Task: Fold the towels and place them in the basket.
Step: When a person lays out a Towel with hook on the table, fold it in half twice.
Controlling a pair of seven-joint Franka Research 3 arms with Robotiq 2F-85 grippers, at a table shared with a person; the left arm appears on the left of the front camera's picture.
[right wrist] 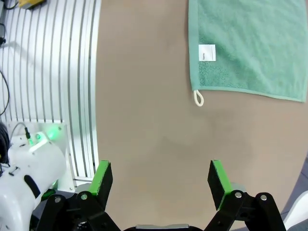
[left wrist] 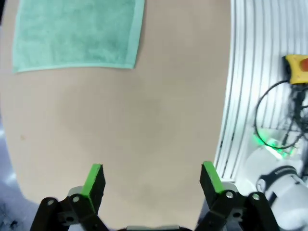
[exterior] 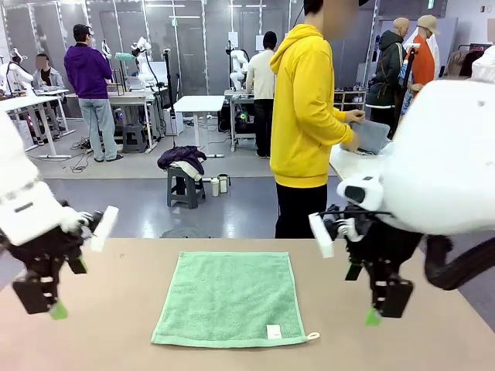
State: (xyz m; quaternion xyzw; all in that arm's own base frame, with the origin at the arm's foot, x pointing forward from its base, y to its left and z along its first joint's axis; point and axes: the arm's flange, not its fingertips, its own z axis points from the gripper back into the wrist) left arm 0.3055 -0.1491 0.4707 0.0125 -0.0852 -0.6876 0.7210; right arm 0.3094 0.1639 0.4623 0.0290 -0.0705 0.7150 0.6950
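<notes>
Tan table | towel flat, centre frame | left gripper, right gripper spread wide, empty | pinch both lower-frame corners together; the corner loop may snag.

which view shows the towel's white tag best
The right wrist view: the tag sits close and sharp near the towel corner, beside the cord loop. The front view gives it as a tiny white square; the left wrist view catches a plain towel corner.
</notes>
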